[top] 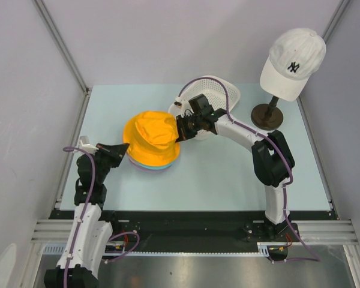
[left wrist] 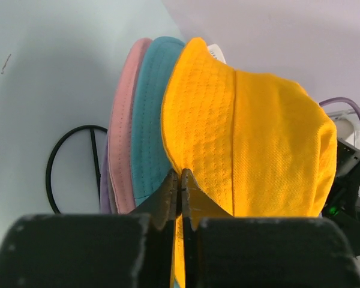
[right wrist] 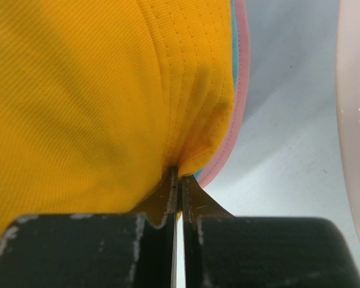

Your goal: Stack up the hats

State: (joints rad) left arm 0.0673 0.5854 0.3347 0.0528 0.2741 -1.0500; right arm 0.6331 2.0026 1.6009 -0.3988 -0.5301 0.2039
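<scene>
my left claw (left wrist: 180, 180) and right claw (right wrist: 177, 177) pinch the orange hat (top: 151, 137) by its brim; i should settle it centred on the teal hat (left wrist: 149, 120), then release together.

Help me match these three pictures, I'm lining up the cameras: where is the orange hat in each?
Top view: the orange hat sits left of centre.
Left wrist view: the hat fills the right half, its brim reaching bottom centre.
Right wrist view: the hat fills the left and centre.
Shared landmark: the teal hat, its brim just beneath the orange one in all three.
</scene>
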